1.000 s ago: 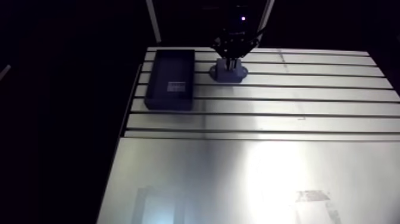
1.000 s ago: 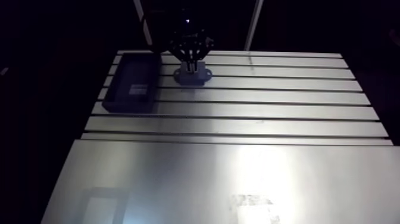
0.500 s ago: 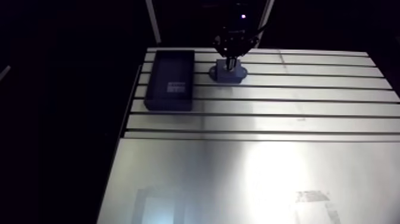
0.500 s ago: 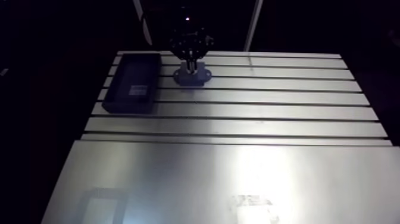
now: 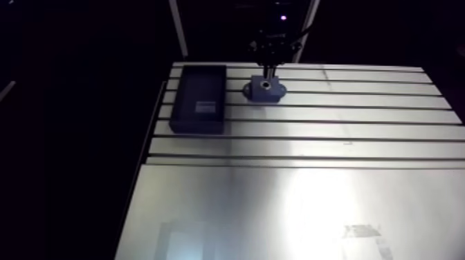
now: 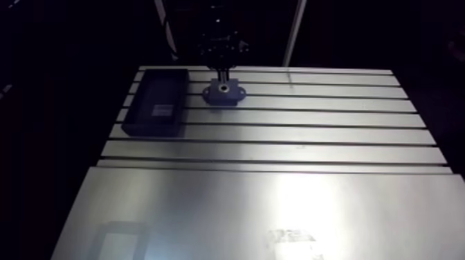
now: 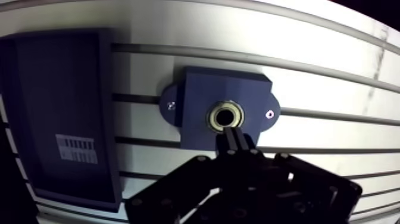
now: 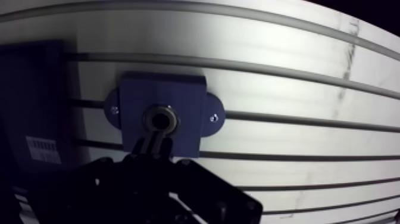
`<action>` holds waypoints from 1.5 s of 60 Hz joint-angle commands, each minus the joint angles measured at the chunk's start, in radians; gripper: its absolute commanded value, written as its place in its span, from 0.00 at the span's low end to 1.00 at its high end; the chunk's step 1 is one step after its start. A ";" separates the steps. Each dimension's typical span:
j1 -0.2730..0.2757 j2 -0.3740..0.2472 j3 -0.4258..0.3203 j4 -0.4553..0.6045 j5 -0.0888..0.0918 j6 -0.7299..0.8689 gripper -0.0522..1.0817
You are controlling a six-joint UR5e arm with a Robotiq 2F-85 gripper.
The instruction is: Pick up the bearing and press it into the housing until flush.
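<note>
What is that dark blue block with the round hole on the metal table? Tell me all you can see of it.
The housing is a dark blue, plastic-looking block, rectangular with a rounded ear on each side, each ear carrying a small fastener. It lies flat on the slotted table, beside but apart from a dark tray. A metallic ring, the bearing, sits in its central bore. The gripper hangs over the bearing, fingers shut together.

end effector point(image 6: 222, 74) hangs above housing point(image 6: 223, 93) beside tray point(image 6: 156, 104).
</note>
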 commanded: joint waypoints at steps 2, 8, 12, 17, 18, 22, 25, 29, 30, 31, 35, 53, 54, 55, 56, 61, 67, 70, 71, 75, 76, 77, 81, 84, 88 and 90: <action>0.001 -0.015 -0.027 0.096 -0.001 0.000 0.32; 0.001 -0.051 -0.051 0.181 0.000 0.001 0.05; 0.001 -0.072 -0.063 0.192 0.000 0.000 0.05; 0.001 -0.092 -0.081 0.219 0.000 -0.004 0.05; 0.001 -0.099 -0.091 0.240 0.001 -0.006 0.05; 0.001 -0.113 -0.111 0.280 0.001 -0.006 0.05; 0.002 -0.120 -0.123 0.297 0.003 -0.006 0.05; 0.004 -0.142 -0.156 0.348 0.003 -0.006 0.05; 0.004 -0.142 -0.156 0.348 0.003 -0.006 0.05; 0.004 -0.147 -0.167 0.366 0.003 -0.005 0.05; 0.004 -0.159 -0.185 0.399 0.002 -0.005 0.05; 0.004 -0.245 -0.224 0.513 0.000 -0.005 0.05; 0.004 -0.245 -0.224 0.513 0.000 -0.005 0.05; 0.005 -0.261 -0.221 0.515 0.000 -0.005 0.05; 0.005 -0.261 -0.221 0.515 0.000 -0.005 0.05; 0.005 -0.312 -0.219 0.525 0.000 -0.006 0.05; 0.007 -0.354 -0.215 0.576 0.000 -0.006 0.05; 0.008 -0.383 -0.210 0.594 0.000 -0.006 0.05; 0.008 -0.397 -0.206 0.595 0.001 -0.006 0.05; 0.008 -0.418 -0.198 0.593 0.001 -0.005 0.05; 0.008 -0.418 -0.198 0.593 0.001 -0.005 0.05; 0.007 -0.423 -0.198 0.593 0.004 -0.005 0.05; 0.007 -0.438 -0.196 0.592 0.009 -0.001 0.06; 0.007 -0.444 -0.195 0.590 0.008 0.002 0.06; 0.007 -0.455 -0.195 0.590 0.007 0.006 0.06; 0.007 -0.457 -0.195 0.590 0.008 0.007 0.06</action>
